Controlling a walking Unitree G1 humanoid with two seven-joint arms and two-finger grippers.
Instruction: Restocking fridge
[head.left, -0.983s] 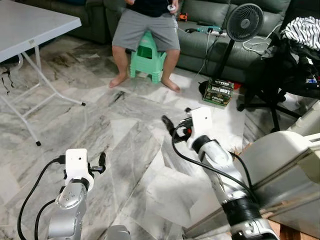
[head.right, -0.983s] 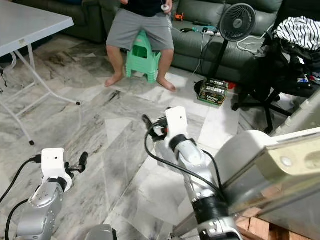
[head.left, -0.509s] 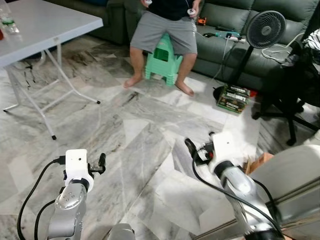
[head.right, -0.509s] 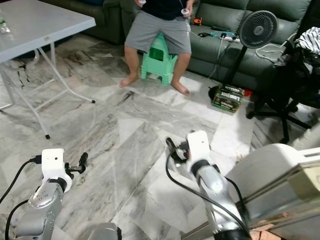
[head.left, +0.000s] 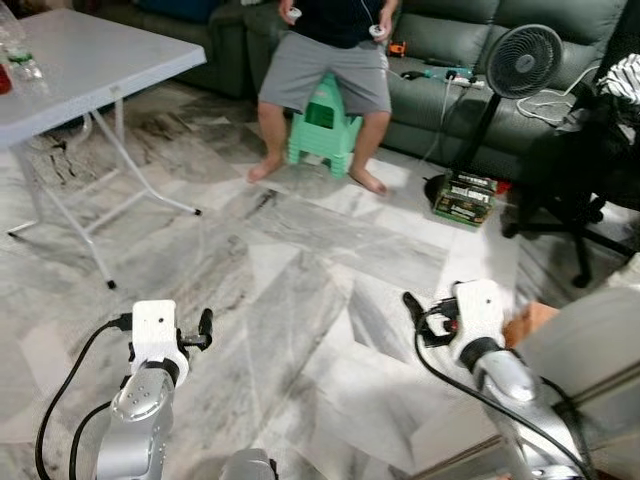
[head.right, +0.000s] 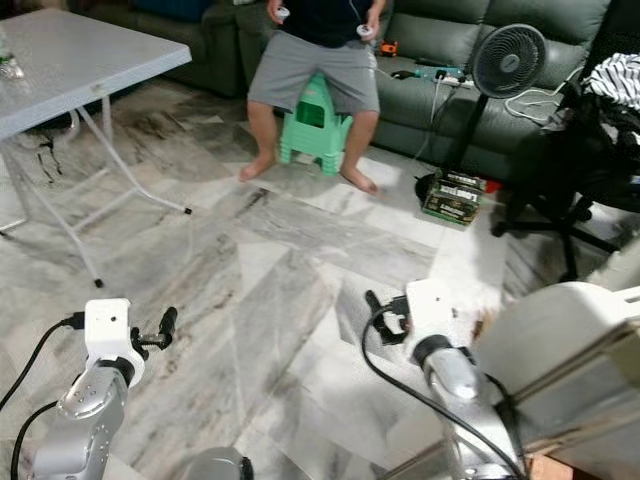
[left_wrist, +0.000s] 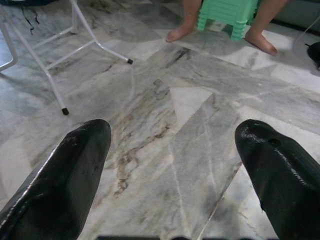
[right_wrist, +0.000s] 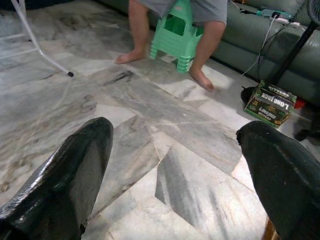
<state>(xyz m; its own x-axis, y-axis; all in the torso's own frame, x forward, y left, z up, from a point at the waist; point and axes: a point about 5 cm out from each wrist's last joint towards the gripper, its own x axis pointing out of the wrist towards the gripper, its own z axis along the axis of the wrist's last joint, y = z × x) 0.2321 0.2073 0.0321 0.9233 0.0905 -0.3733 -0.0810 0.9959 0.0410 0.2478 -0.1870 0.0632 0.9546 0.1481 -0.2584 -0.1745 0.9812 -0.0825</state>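
The fridge seems to be the pale grey, round-cornered panel (head.right: 560, 330) at the lower right, beside the right arm. The frame edge cuts it, so whether this is its door or its body cannot be told.

Ahead lies grey-veined marble floor (head.left: 280, 260). A white folding table (head.left: 90, 60) with thin metal legs stands to the left. Well ahead, a person in grey shorts (head.left: 325, 60) sits on a green plastic stool (head.left: 325, 125) before a dark green leather sofa (head.left: 440, 30). To the right of the stool are a black standing fan (head.left: 520, 60), a green printed carton (head.left: 465, 197) at its foot, and a black office chair (head.left: 580, 190) heaped with clothes. Nothing stands on the floor between the grippers and the stool.

The left gripper (left_wrist: 172, 150) is held high above the floor with its fingers wide apart and nothing between them. The right gripper (right_wrist: 172, 150) is likewise spread wide and holds nothing.

Against the picture a second ago the camera has swung, so more of the table now shows. The left arm sits at the same spot in the frame, while the right arm has drawn back, lower and further right.

The person is cut off at the chest. Small items at the table's far corner (head.left: 10, 50) are too blurred to name, as is a brownish patch (head.left: 530, 320) beside the right wrist.
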